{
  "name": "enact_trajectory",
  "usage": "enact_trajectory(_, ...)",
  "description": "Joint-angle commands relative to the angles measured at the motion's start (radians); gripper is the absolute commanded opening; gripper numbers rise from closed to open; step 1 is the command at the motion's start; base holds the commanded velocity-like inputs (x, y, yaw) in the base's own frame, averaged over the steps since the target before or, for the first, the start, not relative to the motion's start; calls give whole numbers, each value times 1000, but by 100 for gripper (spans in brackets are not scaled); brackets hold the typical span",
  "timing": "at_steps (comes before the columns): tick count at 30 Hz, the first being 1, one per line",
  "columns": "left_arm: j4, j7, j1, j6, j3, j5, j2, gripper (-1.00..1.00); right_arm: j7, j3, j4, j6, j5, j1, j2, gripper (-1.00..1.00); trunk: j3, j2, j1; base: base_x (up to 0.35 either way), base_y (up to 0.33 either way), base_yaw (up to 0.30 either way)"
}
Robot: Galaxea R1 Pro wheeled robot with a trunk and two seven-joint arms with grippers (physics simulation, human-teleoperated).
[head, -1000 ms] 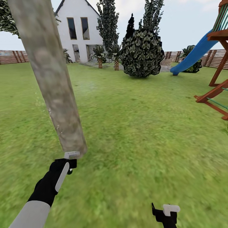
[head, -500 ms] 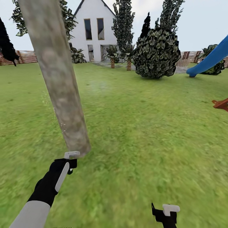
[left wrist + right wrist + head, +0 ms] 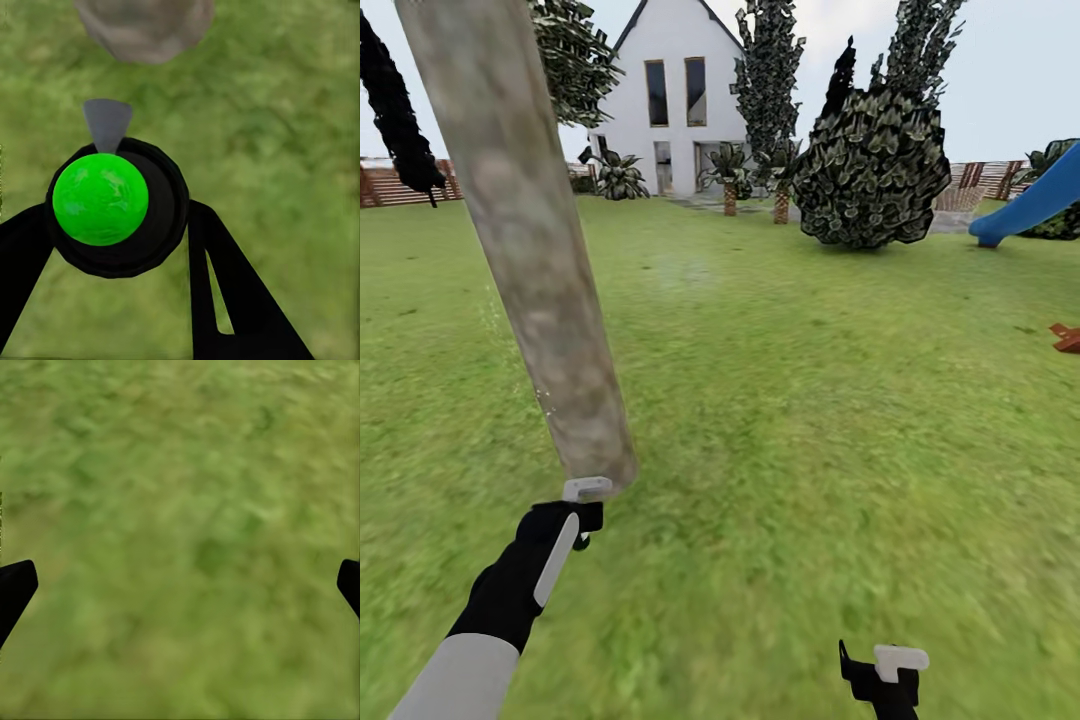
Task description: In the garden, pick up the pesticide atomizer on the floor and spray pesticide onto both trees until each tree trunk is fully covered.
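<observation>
Left gripper point(image 3: 586, 515) closed around the pesticide atomizer point(image 3: 116, 206), seen in the left wrist view as a round black body with a bright green cap point(image 3: 100, 199) and a grey nozzle point(image 3: 107, 124) pointing ahead of the fingers point(image 3: 225, 292). Just beyond the gripper, almost touching its pale tip in the head view, the base of a thick mottled grey-beige tree trunk point(image 3: 525, 240), leaning away and up to the left; same trunk base visible past the nozzle in the wrist view point(image 3: 146, 26). Contact between nozzle and trunk not possible to judge.

Right gripper point(image 3: 885, 675) low and well off to the right of the left one, fingers point(image 3: 15, 589) spread wide apart with nothing between them, only lawn point(image 3: 810, 400) beneath.

Far ahead of both grippers: a white house point(image 3: 675, 95), a round dark-leaved bush point(image 3: 875, 170), small palms point(image 3: 730, 170), a brown slat fence point(image 3: 400, 185). Far to the right of the right gripper, a blue slide point(image 3: 1035, 200). Far left, a black-leaved tree point(image 3: 395, 110).
</observation>
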Motion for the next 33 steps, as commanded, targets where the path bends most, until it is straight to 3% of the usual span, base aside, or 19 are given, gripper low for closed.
enact_trajectory(1, 3, 6, 0, -11, -1, -3, 0, -100, 0, 0, 0, 0, 0, 0, 0, 100, 0, 0, 0, 14, -45, 82)
enact_trajectory(8, -5, 7, -11, -11, -7, -8, -2, -100, 0, 0, 0, 0, 1, -1, 0, 100, 0, 0, 0, 2, -7, 12)
enact_trajectory(12, -6, 8, -53, -5, -7, -14, -42, -100, 0, 0, 0, 0, 1, 0, -1, 100, 0, 0, 0, 0, 0, 0)
enact_trajectory(14, 10, 9, -95, 2, -6, -15, -46, -100, 0, 0, 0, 0, 1, 0, -2, 100, 0, 0, 0, 0, 0, 0)
enact_trajectory(17, 17, 9, -111, 21, 3, -16, -24, -100, -1, 0, 0, 0, 0, 0, -2, 100, 0, 0, 0, 0, 0, 0)
enact_trajectory(20, 18, 8, -102, 23, 6, -16, 35, -100, -1, 0, 0, 0, 1, -1, -1, 100, 0, 0, 0, 0, 0, 103)
enact_trajectory(25, 31, 9, -100, 22, 6, -16, 65, -100, -1, 0, 0, 0, 2, 0, 0, 100, 0, 0, 0, 0, 0, 263)
enact_trajectory(30, 37, 9, -108, 23, -4, -15, 50, -100, -1, 0, 0, 0, 0, 0, -1, 100, 0, 0, 0, 0, 0, 167)
enact_trajectory(33, 25, 10, -123, 63, -7, -20, -14, -100, -1, 0, 0, 0, -1, 0, -2, 100, 0, 0, 0, 0, 0, 9)
